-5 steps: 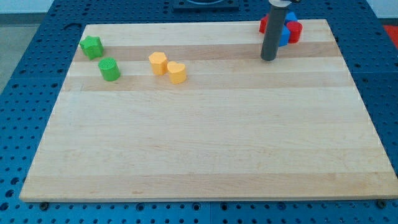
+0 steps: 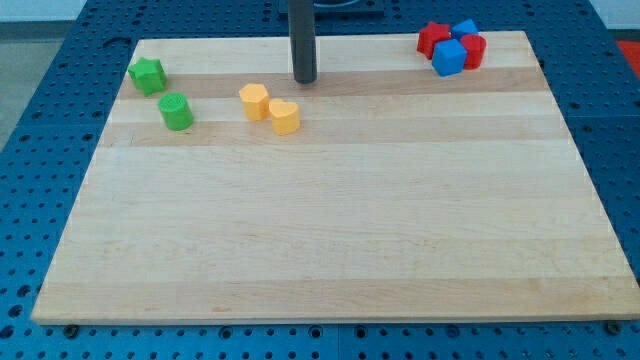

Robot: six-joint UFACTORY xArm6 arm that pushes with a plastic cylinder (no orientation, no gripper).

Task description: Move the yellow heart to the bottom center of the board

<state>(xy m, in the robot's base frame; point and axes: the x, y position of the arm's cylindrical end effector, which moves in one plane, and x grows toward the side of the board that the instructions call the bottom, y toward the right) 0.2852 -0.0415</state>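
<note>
Not begun: yellow plastic heart block (image 2: 285, 116) sits top-left on wooden board (image 2: 330, 250), untouched. My tip (image 2: 305, 80), bare rod w/ nothing held, is just above-right.

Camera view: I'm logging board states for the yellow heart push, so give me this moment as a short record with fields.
board: pale wooden board
target: yellow heart block, upper left area
touching neighbour: yellow block, on the heart's upper left
my tip, just above and right of the heart, apart from it
green blocks: star-like and rounder one, left edge
top right cluster: red blocks with blue blocks
</note>
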